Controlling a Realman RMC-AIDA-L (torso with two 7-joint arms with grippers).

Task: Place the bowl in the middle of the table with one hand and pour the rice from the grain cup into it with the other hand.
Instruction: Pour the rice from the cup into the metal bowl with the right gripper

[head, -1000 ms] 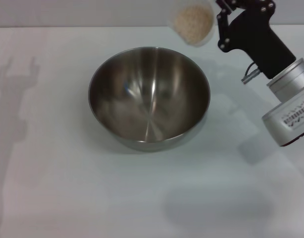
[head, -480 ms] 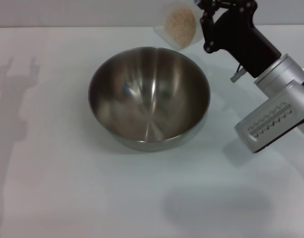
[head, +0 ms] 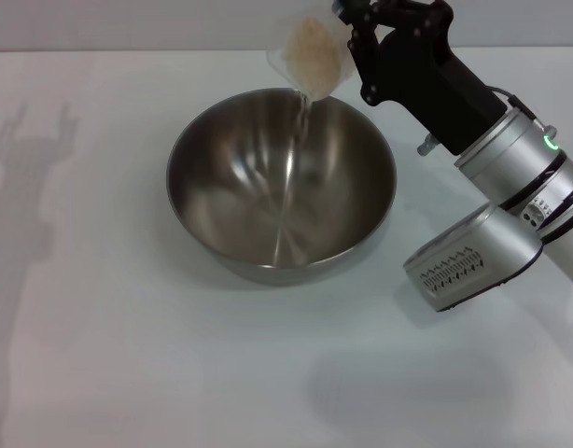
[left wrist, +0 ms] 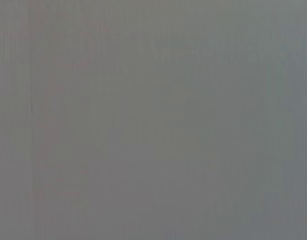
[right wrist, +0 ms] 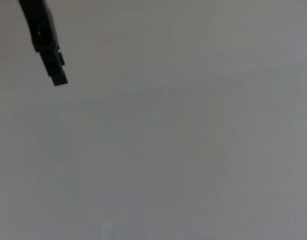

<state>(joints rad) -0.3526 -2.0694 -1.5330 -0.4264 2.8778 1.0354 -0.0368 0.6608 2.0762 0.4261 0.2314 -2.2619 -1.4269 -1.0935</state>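
Right gripper (head: 347, 42): fingers gripping the small translucent plastic grain cup (head: 308, 54), tilting it. Off-white rice (head: 308, 51) is spilling below the fingers into the wide stainless-steel bowl (head: 281, 182) on the white bench (head: 128, 355). Advisable: tilting gradually, lip staying over the bowl.

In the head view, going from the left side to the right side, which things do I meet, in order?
Arm shadow on the table → bowl → grain cup with rice, tilted above the bowl's far rim → right end effector holding the cup → right arm's silver wrist.
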